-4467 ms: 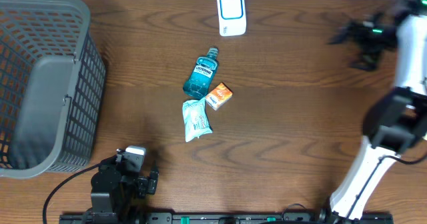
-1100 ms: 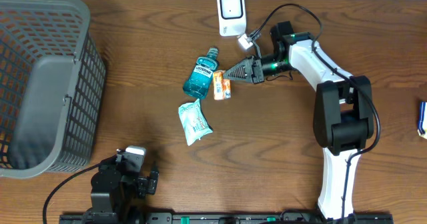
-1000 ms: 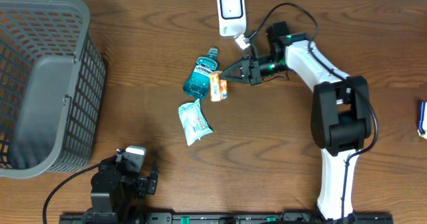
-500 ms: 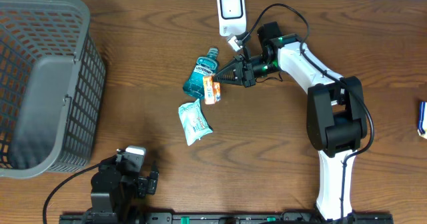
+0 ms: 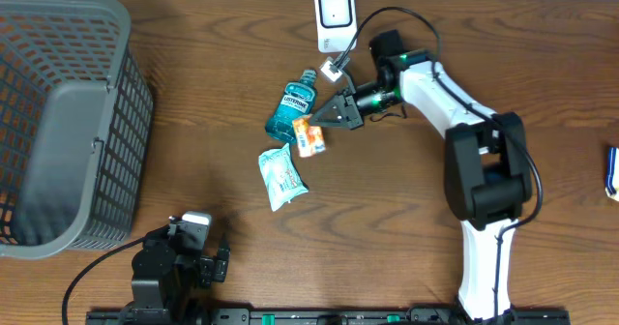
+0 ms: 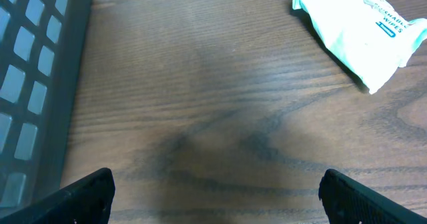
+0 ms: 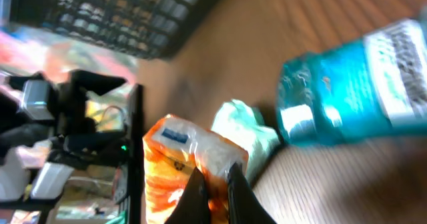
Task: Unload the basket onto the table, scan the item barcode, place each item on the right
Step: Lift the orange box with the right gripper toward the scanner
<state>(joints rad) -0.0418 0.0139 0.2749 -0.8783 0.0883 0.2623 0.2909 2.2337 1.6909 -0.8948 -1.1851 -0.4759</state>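
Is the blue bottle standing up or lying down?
Lying down. From overhead, the blue bottle shows its whole side, with the label facing up, flat on the table.

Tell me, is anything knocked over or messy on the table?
Yes. The blue mouthwash bottle lies on its side, not standing. The little orange box is held up off the table by the right gripper. The wipes packet lies slanted nearby. Nothing looks spilled.
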